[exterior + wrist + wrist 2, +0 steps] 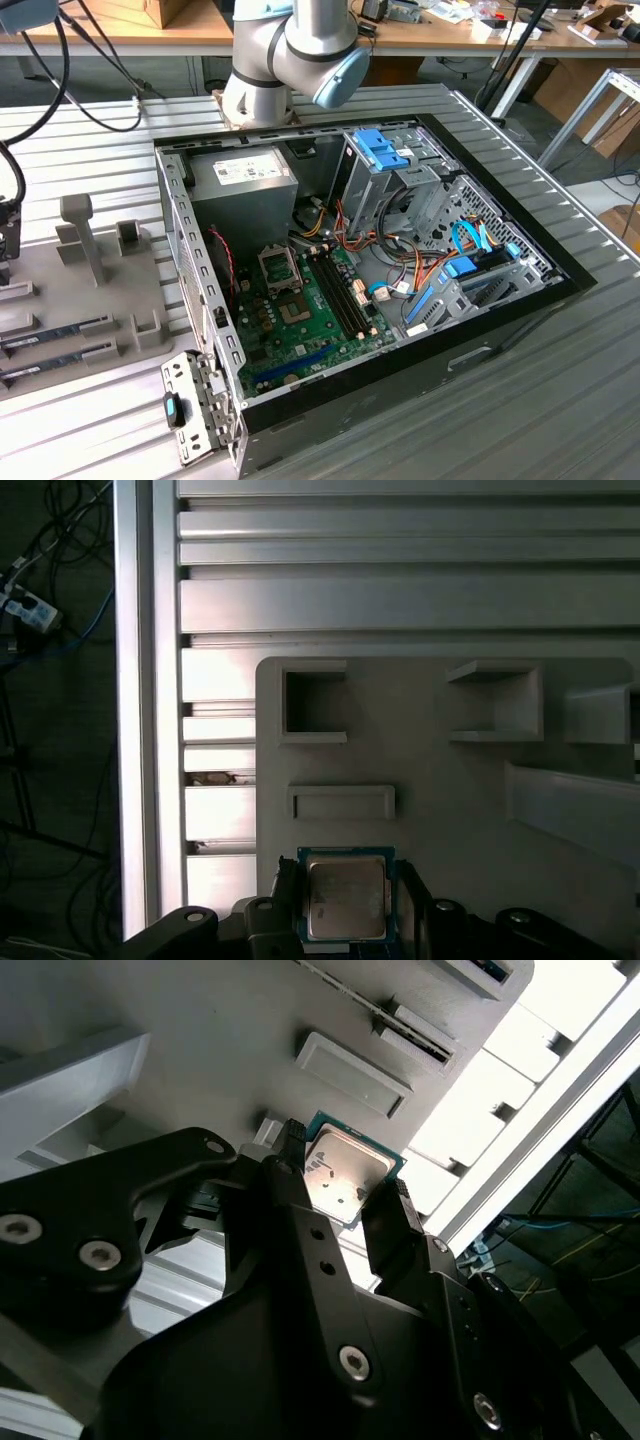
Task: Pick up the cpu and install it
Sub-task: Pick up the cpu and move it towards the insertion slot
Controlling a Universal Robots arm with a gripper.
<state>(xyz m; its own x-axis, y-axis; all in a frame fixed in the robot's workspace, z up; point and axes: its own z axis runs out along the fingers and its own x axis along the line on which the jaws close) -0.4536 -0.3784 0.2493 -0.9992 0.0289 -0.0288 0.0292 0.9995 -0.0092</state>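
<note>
— On the grey tray (440, 810), right under the wrist: is that the cpu (345, 908) between the fingers (287, 895)?

— That's it. It lies flat to the tray, metal top up, with the green rim showing round it. It's square, so there's no long side to speak of, and its edges run square with the tray's own.

— And the gripper (347, 912)?

— Clamped on the chip. In both wrist views a black finger presses on each of two opposite edges, with no gap I can see, so the jaws stand only as wide as the chip. I can't tell whether it's lifted off the tray.

— Room around it?

— There's bare tray off its far edge, up to a low rectangular block (340, 802) that sits apart from it. Farther along the tray are two square pockets (315, 705). The tray's side edge runs just beside one finger. Past that edge comes the ribbed table (400, 580), then its rail (135, 730).

— And the computer?

— The open case (430, 375) lies close beside the tray, on the exterior view's right, with its motherboard (265, 315) facing up.
</note>
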